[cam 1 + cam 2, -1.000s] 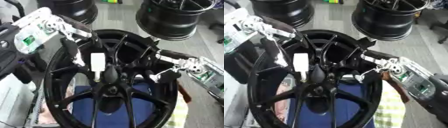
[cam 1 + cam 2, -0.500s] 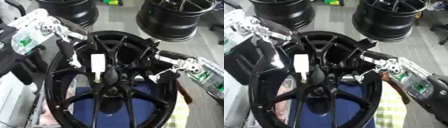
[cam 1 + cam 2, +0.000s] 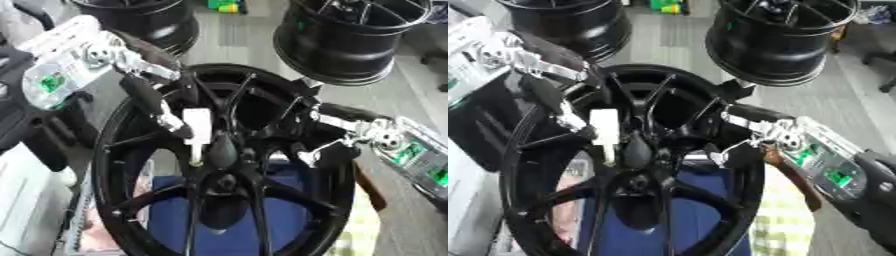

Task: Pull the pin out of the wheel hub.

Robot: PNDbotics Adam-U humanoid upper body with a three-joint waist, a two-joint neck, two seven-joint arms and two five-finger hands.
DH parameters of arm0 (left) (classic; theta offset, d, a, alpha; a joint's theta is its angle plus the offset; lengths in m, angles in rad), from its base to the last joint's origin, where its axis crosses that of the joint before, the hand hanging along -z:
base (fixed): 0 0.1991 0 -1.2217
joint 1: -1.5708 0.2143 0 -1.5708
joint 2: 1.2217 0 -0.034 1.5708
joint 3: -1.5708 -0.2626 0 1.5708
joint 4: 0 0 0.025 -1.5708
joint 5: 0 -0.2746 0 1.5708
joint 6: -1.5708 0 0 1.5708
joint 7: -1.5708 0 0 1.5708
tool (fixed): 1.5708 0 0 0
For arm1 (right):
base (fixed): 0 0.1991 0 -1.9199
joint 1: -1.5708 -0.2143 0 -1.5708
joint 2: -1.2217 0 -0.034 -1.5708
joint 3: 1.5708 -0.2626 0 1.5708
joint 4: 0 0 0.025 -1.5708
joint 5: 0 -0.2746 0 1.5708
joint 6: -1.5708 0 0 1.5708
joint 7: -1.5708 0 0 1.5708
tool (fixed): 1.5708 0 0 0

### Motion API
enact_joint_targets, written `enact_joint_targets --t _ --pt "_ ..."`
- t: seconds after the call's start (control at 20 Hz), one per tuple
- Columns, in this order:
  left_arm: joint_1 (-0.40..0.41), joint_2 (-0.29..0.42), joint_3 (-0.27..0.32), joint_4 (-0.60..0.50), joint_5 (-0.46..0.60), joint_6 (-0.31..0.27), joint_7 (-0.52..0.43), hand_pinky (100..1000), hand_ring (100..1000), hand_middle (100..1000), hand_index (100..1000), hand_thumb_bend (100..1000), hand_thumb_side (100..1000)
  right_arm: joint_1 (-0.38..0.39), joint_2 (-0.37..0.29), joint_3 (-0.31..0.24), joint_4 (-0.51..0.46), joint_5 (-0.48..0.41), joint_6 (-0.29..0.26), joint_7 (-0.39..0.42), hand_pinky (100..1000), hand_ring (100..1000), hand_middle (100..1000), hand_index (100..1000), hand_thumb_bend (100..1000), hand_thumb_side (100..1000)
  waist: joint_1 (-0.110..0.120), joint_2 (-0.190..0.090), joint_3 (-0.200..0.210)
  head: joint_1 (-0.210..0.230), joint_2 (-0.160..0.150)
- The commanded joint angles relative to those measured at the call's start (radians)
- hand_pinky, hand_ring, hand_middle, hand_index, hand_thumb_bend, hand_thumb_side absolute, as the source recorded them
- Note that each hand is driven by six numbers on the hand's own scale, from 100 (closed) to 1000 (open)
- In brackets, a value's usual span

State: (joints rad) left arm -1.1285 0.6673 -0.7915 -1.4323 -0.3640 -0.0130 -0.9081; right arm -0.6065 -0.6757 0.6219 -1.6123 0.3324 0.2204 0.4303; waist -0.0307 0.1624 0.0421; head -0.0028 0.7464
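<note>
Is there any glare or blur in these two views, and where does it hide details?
Left eye view: soft blur overall; the white pin has smeared edges, and glare whitens the left hand. Right eye view: similarly soft; the black wheel hub loses spoke detail in shadow.

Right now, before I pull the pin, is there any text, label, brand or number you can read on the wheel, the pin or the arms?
None can be read.
White pin at the wheel hub: plain, no marking visible.
Green patches on the left arm and right arm: too blurred to read.
Two other black wheels behind: no lettering visible.
</note>
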Motion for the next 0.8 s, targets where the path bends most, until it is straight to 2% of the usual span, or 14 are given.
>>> enact_joint_targets --t 0.05,0.5,0.8 --pt "-0.032 0.014 -0.002 -0.024 0.014 0.015 0.001 906 898 804 889 587 861 -0.004 -0.012 -0.001 0.003 0.009 0.001 0.002 800 700 617 709 100 189 0.004 -0.018 0.001 0.004 0.004" --pt "-0.032 -0.002 -0.016 0.001 -0.013 0.021 0.001 897 889 786 874 606 869 -0.006 -0.005 -0.003 0.000 0.007 0.002 -0.001 800 700 617 709 100 189 0.006 -0.022 -0.001 0.010 0.012" --pt "-0.023 -0.013 -0.030 0.021 -0.046 0.000 0.001 894 887 774 865 606 817 -0.008 0.000 -0.004 -0.002 0.006 0.004 -0.001 800 699 617 709 100 194 0.006 -0.020 -0.004 0.011 0.010"
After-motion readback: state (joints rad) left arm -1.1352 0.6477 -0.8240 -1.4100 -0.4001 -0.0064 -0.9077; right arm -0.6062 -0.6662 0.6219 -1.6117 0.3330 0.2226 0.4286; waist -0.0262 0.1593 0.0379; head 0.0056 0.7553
